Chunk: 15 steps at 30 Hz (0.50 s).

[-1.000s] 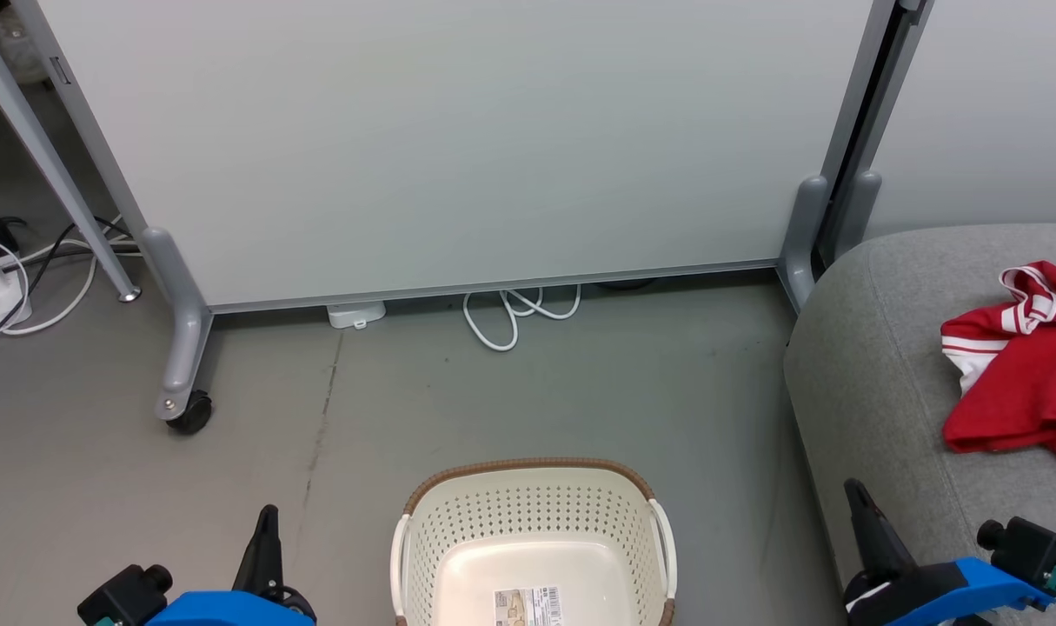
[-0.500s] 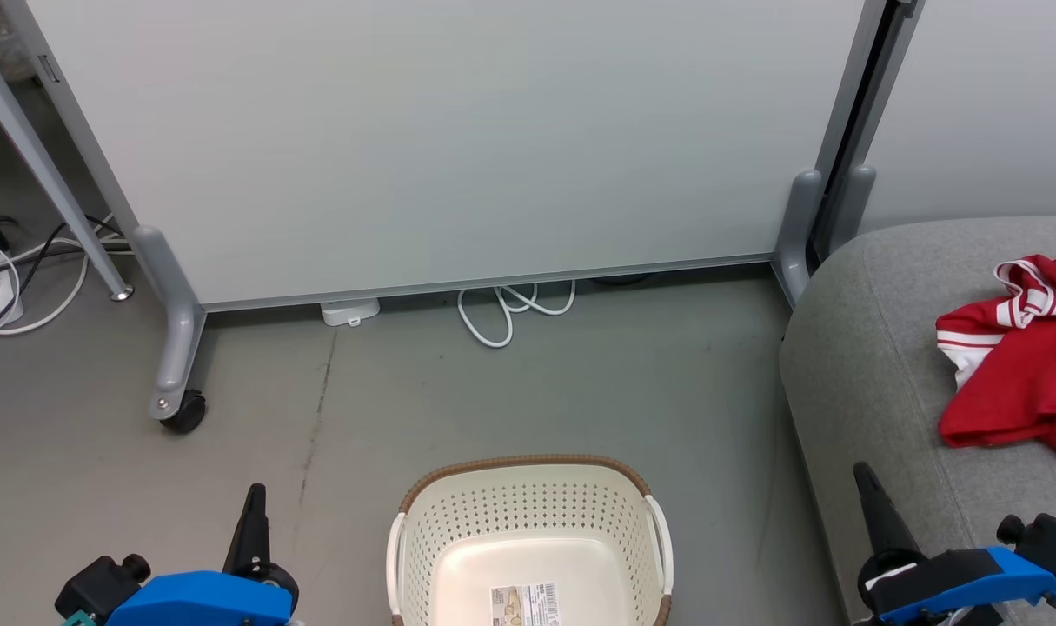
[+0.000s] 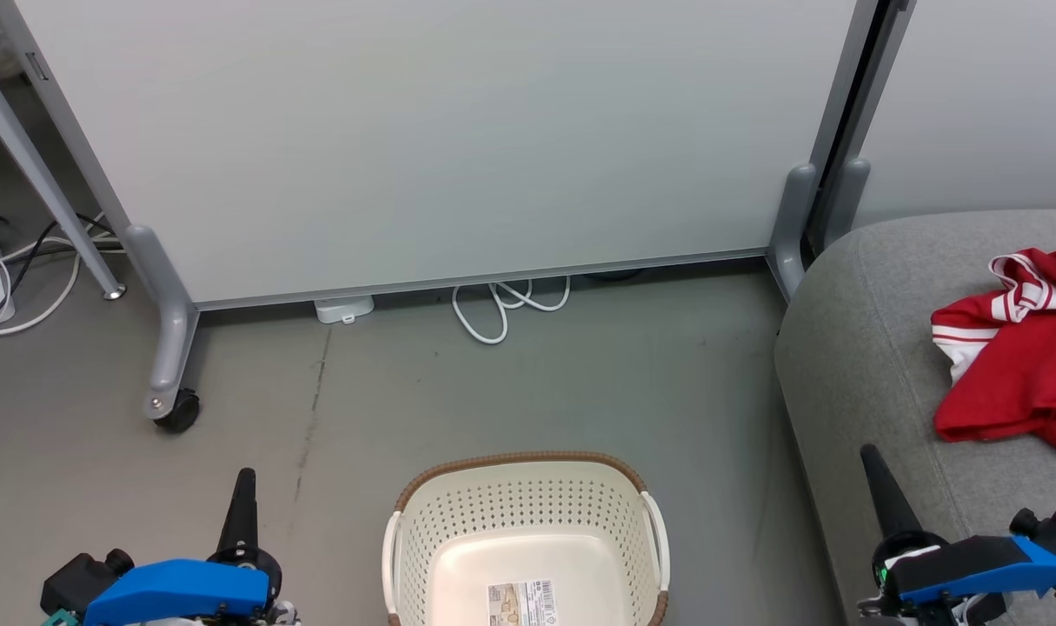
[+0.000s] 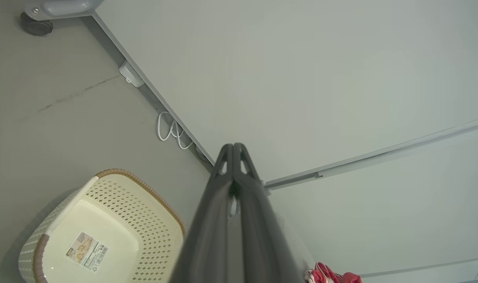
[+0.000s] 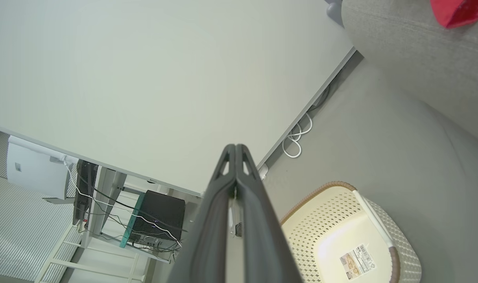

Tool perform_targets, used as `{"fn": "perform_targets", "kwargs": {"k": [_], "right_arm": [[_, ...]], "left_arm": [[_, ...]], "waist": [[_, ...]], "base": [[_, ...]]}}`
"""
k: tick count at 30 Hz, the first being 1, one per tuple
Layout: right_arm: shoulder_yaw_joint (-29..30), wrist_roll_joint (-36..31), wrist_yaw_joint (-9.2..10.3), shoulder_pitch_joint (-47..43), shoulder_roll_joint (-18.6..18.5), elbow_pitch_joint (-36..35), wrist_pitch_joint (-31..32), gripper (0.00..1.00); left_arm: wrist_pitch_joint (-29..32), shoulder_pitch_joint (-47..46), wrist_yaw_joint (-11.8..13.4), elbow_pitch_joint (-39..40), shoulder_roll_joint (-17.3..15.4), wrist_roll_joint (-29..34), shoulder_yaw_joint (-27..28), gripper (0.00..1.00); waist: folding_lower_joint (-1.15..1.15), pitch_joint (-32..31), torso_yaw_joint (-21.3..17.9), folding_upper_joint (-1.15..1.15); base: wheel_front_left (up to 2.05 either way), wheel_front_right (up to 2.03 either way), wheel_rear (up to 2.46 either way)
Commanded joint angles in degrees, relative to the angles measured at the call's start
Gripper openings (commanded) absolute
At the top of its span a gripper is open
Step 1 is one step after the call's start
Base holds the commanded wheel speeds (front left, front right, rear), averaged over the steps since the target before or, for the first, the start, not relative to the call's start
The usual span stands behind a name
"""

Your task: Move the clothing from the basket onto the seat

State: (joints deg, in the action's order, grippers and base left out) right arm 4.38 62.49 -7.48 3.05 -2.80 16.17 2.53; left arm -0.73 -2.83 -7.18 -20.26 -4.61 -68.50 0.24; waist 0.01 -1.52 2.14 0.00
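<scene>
The red clothing with white stripes lies bunched on the grey seat at the right; a corner of the clothing and the seat also appear in the right wrist view. The cream basket stands on the floor at bottom centre, with just a paper label on its floor. My left gripper is shut left of the basket, holding nothing. My right gripper is shut at the seat's front edge, also holding nothing. Both wrist views show the fingers pressed together, the left gripper and the right gripper.
A pale wheeled partition panel stands behind the basket, its castor at the left. White cable loops lie under it, more cables at far left. Bare grey floor lies between basket and panel.
The head camera has shifted, so the scene sits slightly left and up. Both grippers sit a little higher and further out in the view; both stay shut.
</scene>
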Motion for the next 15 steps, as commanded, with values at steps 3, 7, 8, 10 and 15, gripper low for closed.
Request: {"fn": "perform_targets", "kwargs": {"k": [3, 7, 8, 10, 15], "right_arm": [[0.4, 2.6, -0.02, 1.4, -0.1, -0.8, 0.4, 0.00], [0.5, 4.9, -0.02, 1.6, -0.1, -1.0, 0.8, 0.00], [0.6, 5.5, -0.02, 1.6, -0.1, -1.0, 0.9, 0.00], [0.6, 6.7, -0.02, 1.7, -0.1, -1.1, 1.0, 0.00], [0.8, 9.4, -0.02, 1.9, -0.1, -1.2, 1.4, 0.00]], "left_arm": [[0.6, -1.8, -0.3, 1.1, 0.1, -2.0, 0.8, 0.00], [1.2, -1.9, -0.3, 1.6, 0.2, -3.8, 1.3, 0.00], [1.3, -1.9, -0.3, 1.7, 0.3, -4.3, 1.4, 0.00], [1.7, -2.1, -0.3, 1.9, 0.3, -5.2, 1.7, 0.00], [2.3, -2.3, -0.4, 2.5, 0.5, -7.4, 2.3, 0.00]], "waist": [[-0.01, 0.1, -0.1, 0.00], [-0.01, 0.2, -0.2, 0.00], [-0.01, 0.2, -0.3, 0.00], [-0.01, 0.3, -0.4, 0.00], [-0.01, 0.4, -0.5, 0.00]], "base": [[0.00, 0.00, 0.00], [0.00, 0.00, 0.00], [0.00, 0.00, 0.00], [0.00, 0.00, 0.00], [0.00, 0.00, 0.00]]}}
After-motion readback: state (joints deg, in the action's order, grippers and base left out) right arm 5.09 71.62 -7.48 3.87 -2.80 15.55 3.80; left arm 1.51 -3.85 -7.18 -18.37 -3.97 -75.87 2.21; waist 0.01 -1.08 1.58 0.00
